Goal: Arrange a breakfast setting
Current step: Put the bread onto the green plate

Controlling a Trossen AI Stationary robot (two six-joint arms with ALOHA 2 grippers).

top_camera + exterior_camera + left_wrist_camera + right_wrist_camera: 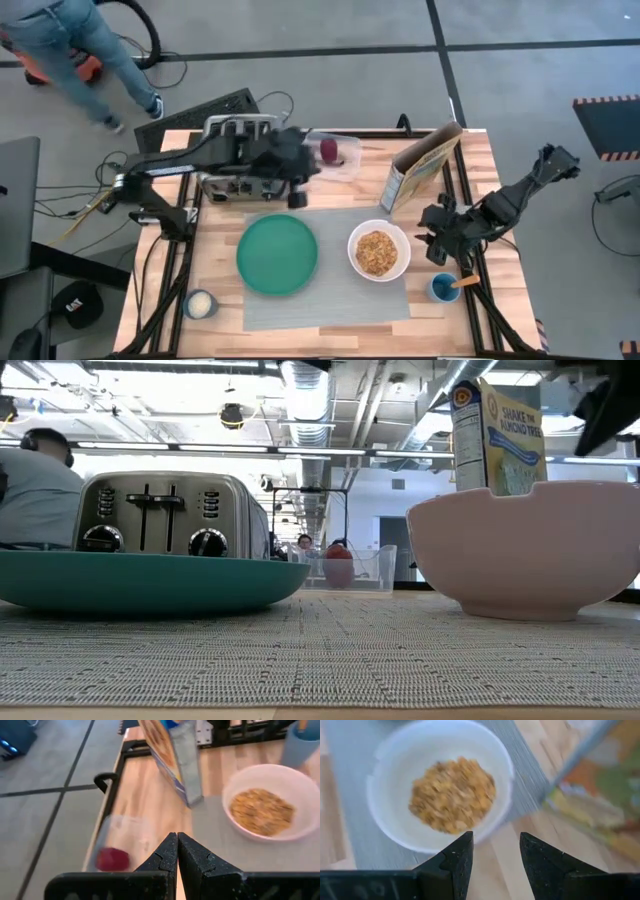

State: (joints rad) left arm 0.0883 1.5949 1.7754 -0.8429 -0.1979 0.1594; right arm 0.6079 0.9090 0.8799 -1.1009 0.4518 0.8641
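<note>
The placemat (330,290) is lying mid-surface, carrying the teal plate (277,255) and the cereal-filled white bowl (378,252). Beyond the placemat, the left tool (177,851) is hovering pinched shut and empty near the red fruit (112,858) — descending closed, it could knock the clear tub (340,155). Right tool (496,851), gaping and empty, is hanging beside the bowl. Only the low view is showing the toaster (170,515) face-on.

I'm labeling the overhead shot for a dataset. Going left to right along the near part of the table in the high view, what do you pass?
Small white cup → teal-green plate → white bowl of cereal → right tool → blue cup.
</note>
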